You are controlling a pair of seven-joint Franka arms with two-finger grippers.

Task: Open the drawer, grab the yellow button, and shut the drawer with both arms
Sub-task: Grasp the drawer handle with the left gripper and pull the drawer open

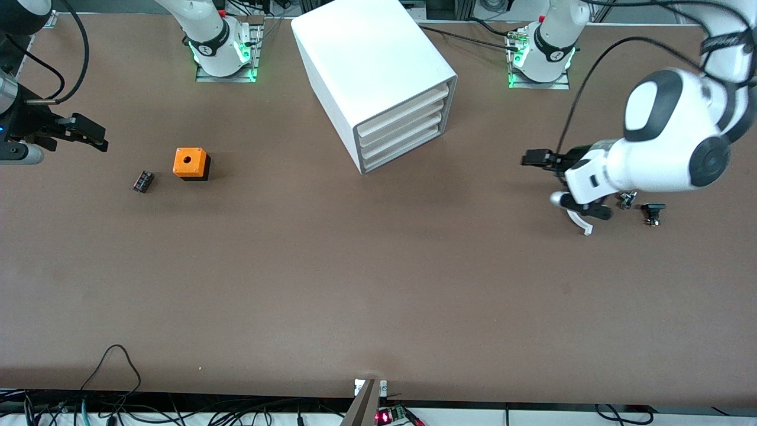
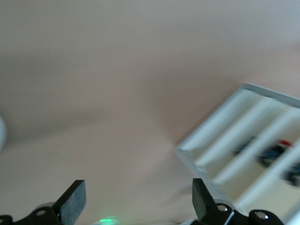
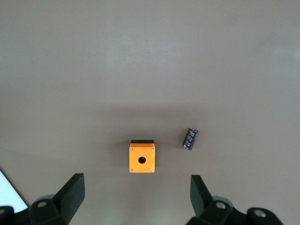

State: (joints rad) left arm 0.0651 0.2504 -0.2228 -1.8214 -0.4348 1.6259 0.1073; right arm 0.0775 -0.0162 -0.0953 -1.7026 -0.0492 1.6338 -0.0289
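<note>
The white cabinet (image 1: 372, 65) stands near the arms' bases, and its front faces away from them, turned a little toward the left arm's end of the table. Its uppermost drawer (image 1: 405, 111) sits flush with the three below it. My left gripper (image 1: 532, 158) is open and empty above the table, apart from the cabinet's front and pointing at it. In the left wrist view the left gripper (image 2: 137, 192) faces the blurred cabinet front (image 2: 213, 140), where dark and reddish bits show. I cannot make out the button. My right gripper (image 1: 94, 137) is open and empty at the right arm's end. In the right wrist view the right gripper (image 3: 136, 185) hangs over bare table.
An orange cube with a hole (image 1: 190, 163) and a small dark ribbed block (image 1: 143, 181) lie near the right gripper; the cube (image 3: 141, 158) and block (image 3: 191, 139) also show in the right wrist view. Two small dark parts (image 1: 627, 200) (image 1: 652, 212) lie under the left arm.
</note>
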